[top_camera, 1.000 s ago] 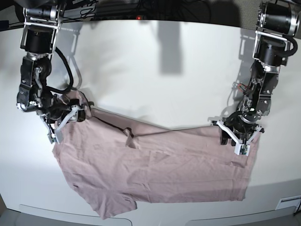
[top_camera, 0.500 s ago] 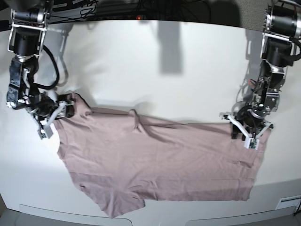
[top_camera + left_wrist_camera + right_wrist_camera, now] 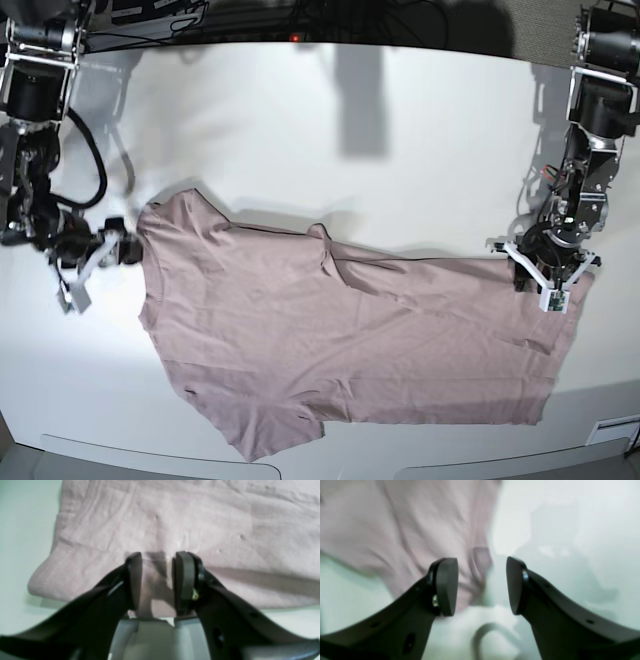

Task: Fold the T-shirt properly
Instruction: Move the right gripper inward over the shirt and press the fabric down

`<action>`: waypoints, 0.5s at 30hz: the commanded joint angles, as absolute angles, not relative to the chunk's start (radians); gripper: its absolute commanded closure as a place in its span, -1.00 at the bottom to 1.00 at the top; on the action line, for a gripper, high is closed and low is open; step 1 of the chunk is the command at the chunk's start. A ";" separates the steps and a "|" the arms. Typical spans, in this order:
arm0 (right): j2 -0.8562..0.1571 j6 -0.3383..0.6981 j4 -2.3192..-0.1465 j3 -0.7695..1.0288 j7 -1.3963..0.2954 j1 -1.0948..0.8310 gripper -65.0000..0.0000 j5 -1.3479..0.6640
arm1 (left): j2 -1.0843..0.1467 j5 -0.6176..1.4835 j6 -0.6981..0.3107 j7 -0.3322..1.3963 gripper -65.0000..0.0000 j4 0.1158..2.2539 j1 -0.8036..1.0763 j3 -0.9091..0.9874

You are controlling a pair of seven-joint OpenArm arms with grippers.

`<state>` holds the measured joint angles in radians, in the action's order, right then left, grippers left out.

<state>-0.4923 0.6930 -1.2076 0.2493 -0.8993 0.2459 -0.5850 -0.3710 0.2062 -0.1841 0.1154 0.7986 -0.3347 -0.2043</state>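
The dusty pink T-shirt lies spread and mostly flat on the white table, with a small wrinkle near its top edge. My left gripper is at the shirt's right upper corner. In the left wrist view it is part open at a fold of the T-shirt near the hem. My right gripper is just left of the shirt's left upper corner, apart from it. In the right wrist view it is open and empty, with the T-shirt edge lying on the table beyond its fingers.
Dark cables and arm mounts run along the table's far edge. Grey panels border the front edge, with a small white label at the front right. The shirt's lower sleeve reaches close to the front edge.
My right gripper has moved off the shirt's left corner and drawn away to the left. My left gripper has pulled its corner further right, and the shirt lies flatter and wider.
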 commanded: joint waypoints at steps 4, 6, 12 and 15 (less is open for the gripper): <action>-0.422 0.698 -1.263 0.247 -1.024 0.337 0.03 -0.629 | -0.380 0.194 -0.181 0.155 0.34 0.801 -0.344 -0.204; -0.379 0.698 -1.263 0.198 -1.042 0.354 0.03 -0.637 | -0.380 0.194 -0.181 0.155 0.34 0.801 -0.344 -0.204; -0.295 0.698 -1.263 -0.135 -1.119 0.394 0.03 -0.622 | -0.380 0.194 -0.181 0.156 0.34 0.801 -0.344 -0.204; -0.269 0.698 -1.263 -0.285 -1.127 0.439 0.03 -0.585 | -0.380 0.194 -0.181 0.157 0.34 0.801 -0.343 -0.204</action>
<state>-0.2604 0.6937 -1.2491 -0.2966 -1.1358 0.4065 -0.5747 -0.3706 0.2066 -0.1841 0.1139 0.7986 -0.3351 -0.2047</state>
